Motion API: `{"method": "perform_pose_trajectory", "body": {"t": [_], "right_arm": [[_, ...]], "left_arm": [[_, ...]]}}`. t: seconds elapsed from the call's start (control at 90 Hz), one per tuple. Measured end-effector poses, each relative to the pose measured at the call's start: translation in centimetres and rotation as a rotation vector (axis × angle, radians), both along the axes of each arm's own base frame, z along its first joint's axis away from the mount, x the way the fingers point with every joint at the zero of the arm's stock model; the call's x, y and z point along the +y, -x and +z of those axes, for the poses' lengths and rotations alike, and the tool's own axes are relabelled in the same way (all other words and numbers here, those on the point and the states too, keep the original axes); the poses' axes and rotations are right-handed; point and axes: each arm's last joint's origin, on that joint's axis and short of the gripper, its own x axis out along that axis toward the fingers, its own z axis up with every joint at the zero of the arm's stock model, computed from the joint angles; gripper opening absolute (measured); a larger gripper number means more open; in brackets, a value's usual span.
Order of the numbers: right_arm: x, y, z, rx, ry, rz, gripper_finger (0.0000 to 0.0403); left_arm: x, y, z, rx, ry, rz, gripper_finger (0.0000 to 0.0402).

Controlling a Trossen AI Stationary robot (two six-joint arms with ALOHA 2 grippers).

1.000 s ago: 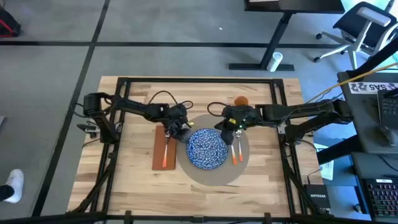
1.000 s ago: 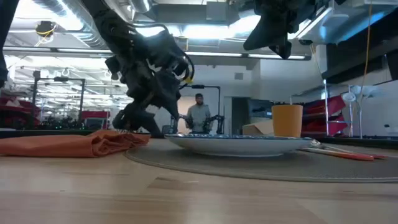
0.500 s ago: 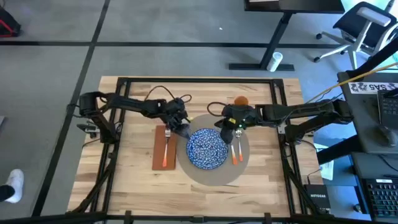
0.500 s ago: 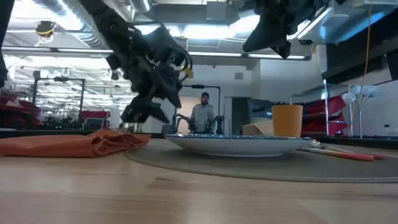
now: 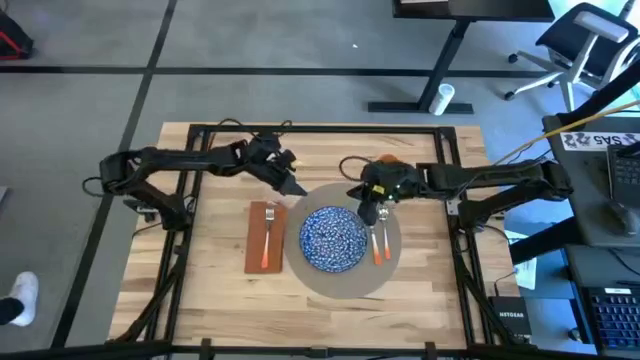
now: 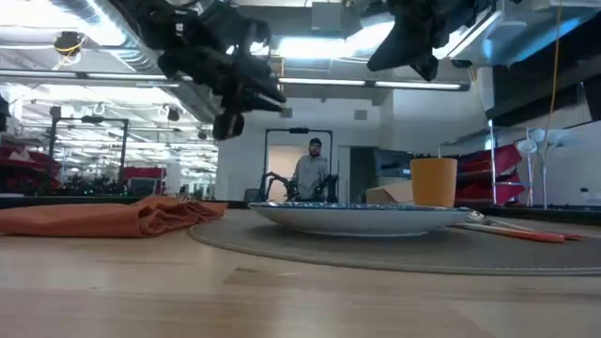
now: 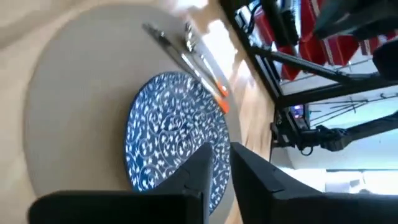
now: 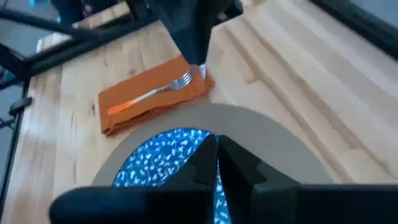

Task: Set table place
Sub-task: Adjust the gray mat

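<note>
Plank table [image 5: 215,290] carries the round placemat [image 5: 345,282]; person [image 6: 312,176] stands beyond.

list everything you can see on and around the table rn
table: 1, light wood, black frame rails
placemat: 1, grey-beige, round, table centre
plate: 1, blue speckled, on the placemat
napkin: 1, rust-red, left of the placemat
fork: 1, orange handle, on the napkin
cutlery: orange-handled pieces, on the placemat right of the plate; count unclear
cup: 1, orange, behind the placemat
person: 1, standing in the room behind
left claw: 1, dark, raised behind the napkin, slightly open
right claw: 1, dark, above the plate's far right edge, shut
</note>
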Motion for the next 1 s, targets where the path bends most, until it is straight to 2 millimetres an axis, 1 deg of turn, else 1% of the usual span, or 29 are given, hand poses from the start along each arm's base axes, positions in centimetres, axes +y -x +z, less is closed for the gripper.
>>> {"method": "perform_pose_trajectory", "body": {"t": [0.078, 0.178, 0.256, 0.367, 0.5, 0.656, 0.767, 0.878, 1.0], "right_arm": [[-0.7, 0.5, 0.5, -0.017, 0.009, -0.008, 0.0001], [-1.4, 1.3, 0.9, -0.013, 0.018, -0.008, 0.0001], [-1.7, 1.9, 0.8, 0.028, 0.015, -0.012, 0.0001], [-2.0, 2.5, 0.4, 0.102, 0.007, -0.017, 0.0001], [-1.9, 3.0, 0.9, 0.194, 0.039, 0.003, 0.0001], [-2.0, 3.5, 1.0, 0.268, 0.082, -0.019, 0.0001], [-2.3, 4.0, 0.6, 0.335, 0.088, -0.045, 0.0001], [-2.7, 4.2, 0.2, 0.384, 0.078, -0.064, 0.0001], [-3.2, 4.4, 0.2, 0.387, 0.072, -0.084, 0.0001]], "left_arm": [[-0.1, 0.1, 0.3, -0.012, 0.011, 0.012, 0.0018], [-0.5, -0.1, 0.0, 0.000, 0.009, 0.005, 0.0015], [-0.9, -0.1, -0.3, 0.009, -0.021, -0.026, 0.0015], [-1.5, -0.4, -0.2, -0.009, -0.072, -0.046, 0.0015], [-1.9, -0.6, -0.1, -0.026, -0.119, -0.058, 0.0015], [-2.0, -0.6, 0.0, -0.042, -0.149, -0.075, 0.0015], [-1.9, -0.6, -0.1, -0.039, -0.167, -0.063, 0.0015], [-1.6, -0.6, -0.2, -0.006, -0.216, 0.004, 0.0015], [-1.5, -0.2, -1.3, 0.108, -0.254, 0.047, 0.0015]]}}
